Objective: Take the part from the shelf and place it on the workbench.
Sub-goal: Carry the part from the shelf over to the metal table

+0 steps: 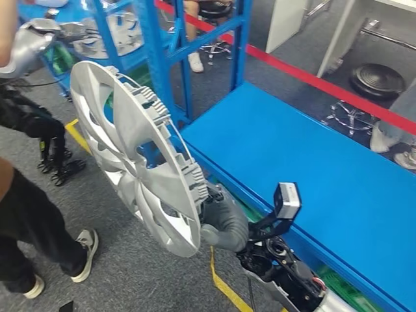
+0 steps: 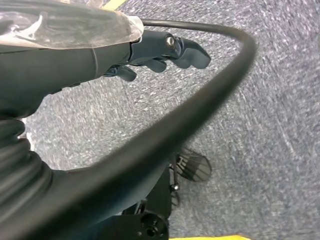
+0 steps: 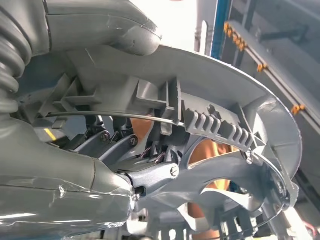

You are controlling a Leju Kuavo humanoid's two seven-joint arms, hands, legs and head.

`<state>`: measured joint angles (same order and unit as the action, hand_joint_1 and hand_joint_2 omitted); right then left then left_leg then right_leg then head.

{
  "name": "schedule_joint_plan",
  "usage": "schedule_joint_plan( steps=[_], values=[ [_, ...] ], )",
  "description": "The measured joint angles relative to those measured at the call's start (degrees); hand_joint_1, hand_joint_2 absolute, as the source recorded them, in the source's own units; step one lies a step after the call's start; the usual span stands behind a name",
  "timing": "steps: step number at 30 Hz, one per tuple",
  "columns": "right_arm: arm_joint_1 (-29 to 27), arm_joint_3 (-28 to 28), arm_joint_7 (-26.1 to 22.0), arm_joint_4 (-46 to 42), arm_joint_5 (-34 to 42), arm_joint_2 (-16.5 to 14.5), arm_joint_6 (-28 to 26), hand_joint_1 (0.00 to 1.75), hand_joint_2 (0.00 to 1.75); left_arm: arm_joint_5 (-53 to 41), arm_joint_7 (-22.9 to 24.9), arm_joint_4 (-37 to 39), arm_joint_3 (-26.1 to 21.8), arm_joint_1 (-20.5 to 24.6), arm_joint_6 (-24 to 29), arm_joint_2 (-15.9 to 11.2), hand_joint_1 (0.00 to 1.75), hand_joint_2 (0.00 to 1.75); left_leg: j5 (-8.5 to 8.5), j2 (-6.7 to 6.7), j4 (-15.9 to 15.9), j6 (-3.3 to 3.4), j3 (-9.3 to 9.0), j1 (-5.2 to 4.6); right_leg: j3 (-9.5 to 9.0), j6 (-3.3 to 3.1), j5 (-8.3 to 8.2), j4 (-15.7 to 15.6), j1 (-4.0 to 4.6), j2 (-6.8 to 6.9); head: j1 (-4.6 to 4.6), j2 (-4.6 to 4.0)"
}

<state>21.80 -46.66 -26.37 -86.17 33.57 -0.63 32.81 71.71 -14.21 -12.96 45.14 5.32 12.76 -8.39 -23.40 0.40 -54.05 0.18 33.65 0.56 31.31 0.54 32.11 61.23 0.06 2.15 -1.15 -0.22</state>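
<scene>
Now carry step — right hand point(image 1: 216, 211) grips hubcap point(image 1: 134, 153) by rim, clear of shelf point(image 1: 166, 49); next, swing over workbench point(image 1: 304, 162), lower flat — left hand point(image 2: 158, 52) hangs curled, holding nothing.

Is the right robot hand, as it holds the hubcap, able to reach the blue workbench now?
Probably yes: the right robot hand grips the hubcap beside the blue workbench, whose near surface looks bare.

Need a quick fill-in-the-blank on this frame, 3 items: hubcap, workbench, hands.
1. The silver hubcap is held by the robot's ____ hand.
2. The workbench top is coloured ____.
3. The hubcap is not yet on the workbench; it hangs over the grey ____.

Missing words: right; blue; floor
</scene>
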Motion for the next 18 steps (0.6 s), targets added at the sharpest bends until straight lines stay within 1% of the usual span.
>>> schedule_joint_plan(
  steps=[1, 2, 3, 4, 5, 6, 7, 8, 9, 10, 11, 12, 13, 14, 15, 16, 17, 18],
  values=[
    [-0.04, -0.07, 0.02, 0.02, -0.14, 0.0, 0.03, 1.61, 1.75, -0.04, 0.0, 0.0, 0.05, 0.07, -0.03, 0.0, 0.0, 1.75, -0.02, -0.55, 0.01, 0.17, -0.05, 0.02, 1.85, 0.12, 1.91, 4.07, -0.07, -1.04, 0.35, 0.0],
    [-0.11, -0.13, 0.03, 0.06, -0.25, 0.01, 0.05, 1.61, 1.75, -0.08, 0.0, 0.0, 0.09, 0.14, -0.05, -0.01, 0.0, 1.75, -0.03, -1.15, -0.01, 0.29, -0.07, 0.02, 3.83, 0.26, 3.42, 8.14, -0.16, -1.55, 0.66, 0.0],
    [-0.19, -0.22, 0.07, 0.1, -0.38, 0.01, 0.05, 1.61, 1.75, -0.11, 0.0, 0.0, 0.15, 0.16, -0.06, -0.01, 0.0, 1.75, -0.07, -1.84, -0.03, 0.31, -0.13, 0.04, 5.33, 0.4, 4.04, 10.94, -0.26, -1.79, 0.92, 0.0],
    [-0.27, -0.32, 0.09, 0.14, -0.49, 0.02, 0.05, 1.61, 1.75, -0.13, 0.0, 0.0, 0.22, 0.13, -0.07, 0.0, 0.0, 1.75, -0.12, -2.56, -0.06, 0.29, -0.22, 0.07, 5.9, 0.53, 3.49, 11.63, -0.39, -1.92, 1.11, 0.0],
    [-0.32, -0.39, 0.12, 0.16, -0.56, 0.02, 0.05, 1.61, 1.75, -0.13, 0.0, 0.0, 0.32, 0.1, -0.07, 0.01, 0.0, 1.75, -0.19, -3.31, -0.12, 0.2, -0.36, 0.14, 5.39, 0.62, 1.79, 9.95, -0.57, -2.09, 1.29, 0.0],
    [-0.34, -0.45, 0.16, 0.16, -0.66, 0.02, 0.05, 1.61, 1.75, -0.13, 0.0, 0.0, 0.42, 0.07, -0.08, 0.03, 0.0, 1.75, -0.32, -4.08, -0.23, 0.03, -0.53, 0.23, 3.93, 0.68, -0.69, 6.3, -0.78, -2.61, 1.46, 0.0],
    [-0.34, -0.5, 0.22, 0.17, -0.78, 0.02, 0.04, 1.61, 1.75, -0.13, -0.01, 0.0, 0.51, 0.08, -0.08, 0.04, 0.0, 1.75, -0.45, -4.79, -0.36, -0.2, -0.62, 0.31, 2.23, 0.7, -2.74, 2.28, -1.01, -3.88, 1.66, 0.0],
    [-0.32, -0.52, 0.3, 0.17, -0.89, 0.02, 0.03, 1.61, 1.75, -0.13, -0.01, 0.0, 0.57, 0.15, -0.09, 0.05, 0.0, 1.75, -0.57, -5.54, -0.61, -0.48, -0.55, 0.34, 0.67, 0.67, -4.09, -1.38, -1.2, -5.11, 1.8, 0.0],
    [-0.32, -0.56, 0.4, 0.17, -0.98, 0.02, -0.01, 1.61, 1.75, -0.13, -0.03, 0.0, 0.6, 0.22, -0.09, 0.06, 0.0, 1.75, -0.57, -6.19, -0.76, -0.86, -0.34, 0.4, -0.46, 0.58, -4.7, -3.7, -1.27, -6.12, 1.88, 0.0],
    [-0.31, -0.61, 0.52, 0.18, -1.07, 0.02, -0.06, 1.61, 1.75, -0.13, -0.06, 0.0, 0.61, 0.23, -0.09, 0.05, 0.0, 1.75, -0.47, -6.78, -0.83, -1.24, -0.03, 0.48, -0.96, 0.41, -4.56, -4.61, -1.2, -6.65, 1.92, 0.0],
    [-0.29, -0.66, 0.64, 0.18, -1.12, 0.02, -0.12, 1.61, 1.75, -0.13, -0.08, 0.0, 0.62, 0.15, -0.09, 0.04, 0.0, 1.75, -0.29, -7.4, -0.82, -1.66, 0.24, 0.6, -1.21, 0.16, -4.54, -4.98, -1.06, -6.28, 1.88, 0.0],
    [-0.26, -0.7, 0.77, 0.19, -1.16, 0.02, -0.21, 1.61, 1.75, -0.13, -0.1, 0.01, 0.63, -0.01, -0.09, 0.0, 0.0, 1.75, -0.23, -7.46, -0.79, -2.05, 0.41, 0.75, -1.38, -0.21, -4.71, -5.08, -1.04, -5.68, 1.85, 0.0],
    [-0.2, -0.75, 0.86, 0.18, -1.19, 0.01, -0.29, 1.61, 1.75, -0.13, -0.11, 0.01, 0.64, -0.15, -0.09, -0.01, 0.0, 1.75, -0.51, -6.58, -1.26, -2.37, 0.7, 0.73, -1.51, -0.6, -4.87, -5.35, -1.08, -5.04, 1.71, 0.0],
    [-0.13, -0.78, 0.9, 0.17, -1.2, 0.0, -0.37, 1.61, 1.75, -0.13, -0.11, 0.02, 0.64, -0.17, -0.09, -0.02, 0.0, 1.75, -1.37, -5.16, -2.75, -2.64, 1.48, 0.67, -1.65, -0.96, -5.02, -5.64, -1.17, -4.32, 1.33, 0.0],
    [-0.07, -0.8, 0.91, 0.17, -1.19, -0.01, -0.43, 1.61, 1.75, -0.13, -0.12, 0.02, 0.65, -0.08, -0.09, -0.02, 0.0, 1.75, -2.8, -3.43, -5.47, -2.85, 2.84, 0.6, -1.77, -1.25, -5.12, -5.87, -1.23, -3.52, 0.86, 0.0],
    [-0.04, -0.82, 0.93, 0.16, -1.19, -0.01, -0.48, 1.61, 1.75, -0.13, -0.13, 0.02, 0.65, 0.06, -0.1, 0.01, 0.0, 1.75, -4.53, -1.95, -9.22, -3.05, 4.8, 0.51, -1.79, -1.43, -5.09, -5.92, -1.13, -2.75, 0.39, 0.0],
    [-0.05, -0.85, 0.97, 0.17, -1.19, 0.0, -0.52, 1.61, 1.75, -0.14, -0.13, 0.02, 0.65, 0.16, -0.12, 0.01, 0.0, 1.75, -6.14, -1.3, -13.3, -3.2, 6.96, 0.55, -1.76, -1.55, -5.03, -5.92, -1.04, -1.92, 0.0, 0.0],
    [-0.08, -0.91, 1.03, 0.17, -1.2, 0.0, -0.57, 1.61, 1.75, -0.14, -0.13, 0.02, 0.65, 0.17, -0.16, 0.03, 0.0, 1.75, -7.04, -1.03, -16.4, -3.31, 8.64, 0.57, -1.76, -1.62, -4.96, -5.92, -0.98, -1.12, -0.2, 0.0]
  ],
)
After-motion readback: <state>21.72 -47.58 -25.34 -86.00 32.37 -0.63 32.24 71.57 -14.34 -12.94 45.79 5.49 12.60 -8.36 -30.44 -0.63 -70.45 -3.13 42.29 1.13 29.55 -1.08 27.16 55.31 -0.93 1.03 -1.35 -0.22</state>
